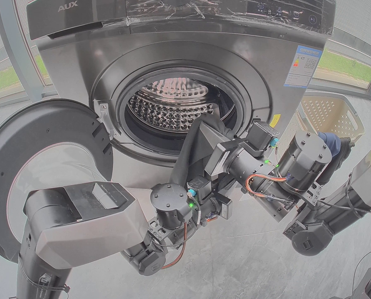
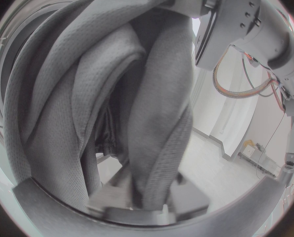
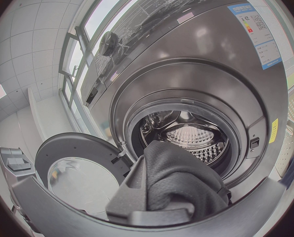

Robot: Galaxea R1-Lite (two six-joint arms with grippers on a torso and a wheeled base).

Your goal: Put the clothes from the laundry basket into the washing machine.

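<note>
While the washing machine (image 1: 69,67) stood with its round door (image 1: 40,146) swung wide to the robot's left, a dark garment (image 1: 189,150) hung across the lower lip of the opening, its top bunched just at the mouth of the shiny, dimpled drum (image 1: 168,104). The right gripper (image 1: 208,136) was closed on that upper bunch, and in the right wrist view the black cloth lay heaped over and between the fingers (image 3: 130,188), hiding most of one of them. From there the garment trailed down the front of the machine to the left gripper (image 1: 195,185), which was still closing on its lower part. In the left wrist view the fabric ran down between the two fingers (image 2: 186,199). Seen close, the cloth was charcoal to black, a fine mesh knit with tiny holes, folded into thick, rounded rolls with a gathered seam showing deep in one fold. To the robot's right, beside the machine, stood the pale perforated laundry basket (image 1: 331,113), and a blue garment (image 1: 331,142) lay at its near edge.
</note>
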